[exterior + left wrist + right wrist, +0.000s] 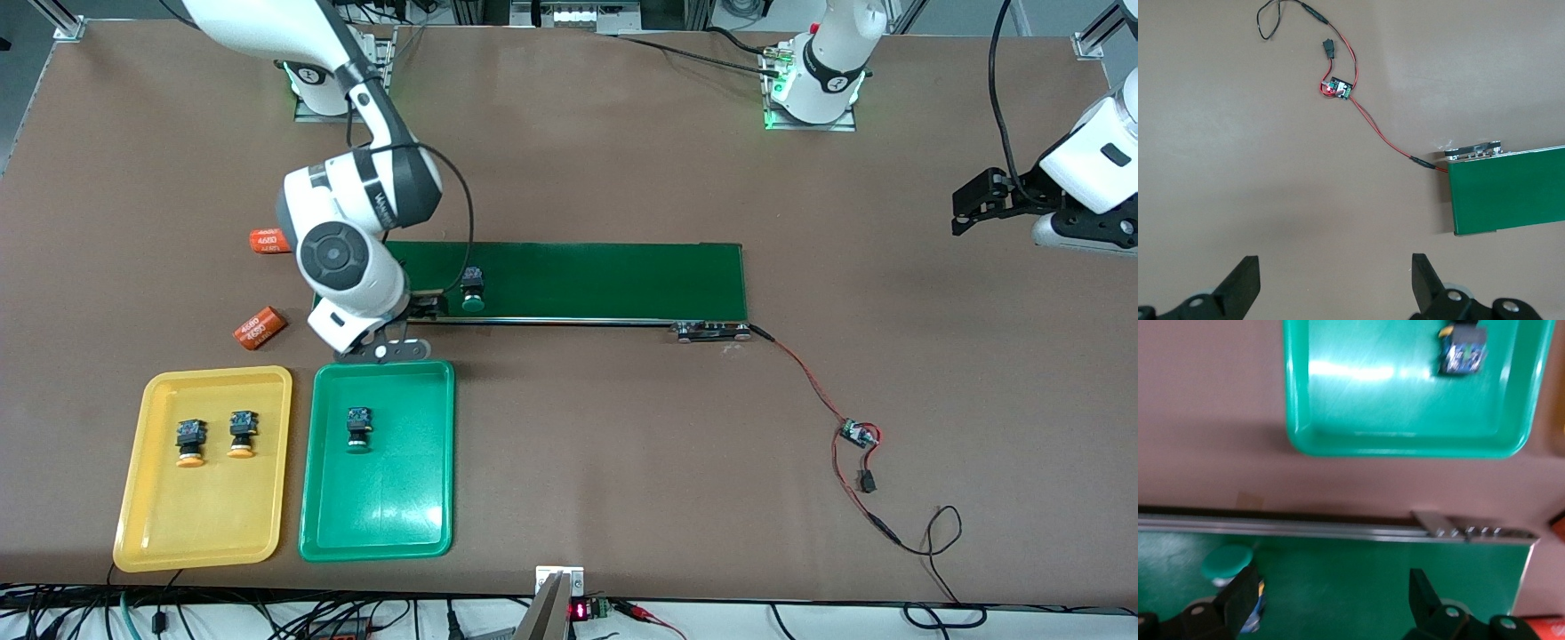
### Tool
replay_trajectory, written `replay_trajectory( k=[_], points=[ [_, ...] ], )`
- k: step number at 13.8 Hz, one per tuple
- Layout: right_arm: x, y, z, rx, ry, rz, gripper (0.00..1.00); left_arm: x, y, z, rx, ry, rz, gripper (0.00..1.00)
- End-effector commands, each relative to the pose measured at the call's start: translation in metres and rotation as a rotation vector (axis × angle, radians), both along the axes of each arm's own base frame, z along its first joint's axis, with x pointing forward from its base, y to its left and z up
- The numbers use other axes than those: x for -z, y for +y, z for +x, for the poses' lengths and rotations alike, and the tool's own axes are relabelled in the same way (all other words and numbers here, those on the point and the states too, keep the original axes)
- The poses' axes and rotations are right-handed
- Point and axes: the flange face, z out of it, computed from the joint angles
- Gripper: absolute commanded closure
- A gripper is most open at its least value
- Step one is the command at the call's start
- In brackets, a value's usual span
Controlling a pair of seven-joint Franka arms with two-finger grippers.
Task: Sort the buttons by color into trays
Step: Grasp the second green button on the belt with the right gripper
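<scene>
One green button (471, 289) lies on the dark-green belt, near its end by the trays. My right gripper (1331, 600) hangs open over that end; the button (1228, 563) sits just outside one of its fingers (1241, 590), not between them. In the front view its fingers (425, 308) are mostly hidden under the wrist. The green tray (378, 524) holds one green button (358, 428). Two yellow-orange buttons (189, 442) (241, 434) lie in the yellow tray (200, 524). My left gripper (960, 212) waits open and empty at the left arm's end of the table, over bare tabletop (1331, 280).
The conveyor belt (605, 280) runs across the middle of the table. Two orange "4680" cylinders (269, 240) (260, 327) lie beside the belt's end at the right arm's end. A red-black wire leads from the belt's other end to a small circuit board (858, 434).
</scene>
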Motion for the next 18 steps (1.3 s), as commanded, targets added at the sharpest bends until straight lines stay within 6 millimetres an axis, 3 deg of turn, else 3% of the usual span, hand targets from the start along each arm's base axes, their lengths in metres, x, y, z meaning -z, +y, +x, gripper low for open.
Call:
replay_trajectory(
  k=[1, 4, 8, 16, 18],
  points=[
    [0.001, 0.010, -0.028, 0.035, 0.013, 0.000, 0.00, -0.006, 0.003, 0.002, 0.015, 0.004, 0.024, 0.00],
    [0.019, 0.034, -0.061, 0.081, -0.014, 0.022, 0.00, -0.006, 0.002, 0.002, 0.016, 0.004, 0.025, 0.00],
    [0.033, 0.041, -0.082, 0.069, -0.014, 0.031, 0.00, -0.006, 0.002, 0.002, 0.016, 0.004, 0.025, 0.00],
    [0.074, 0.026, -0.096, 0.039, -0.025, 0.028, 0.00, -0.006, 0.002, 0.002, 0.018, 0.004, 0.024, 0.00],
    [0.075, 0.021, -0.094, 0.034, -0.018, 0.028, 0.00, -0.006, 0.002, 0.002, 0.018, 0.004, 0.024, 0.00]
  ],
)
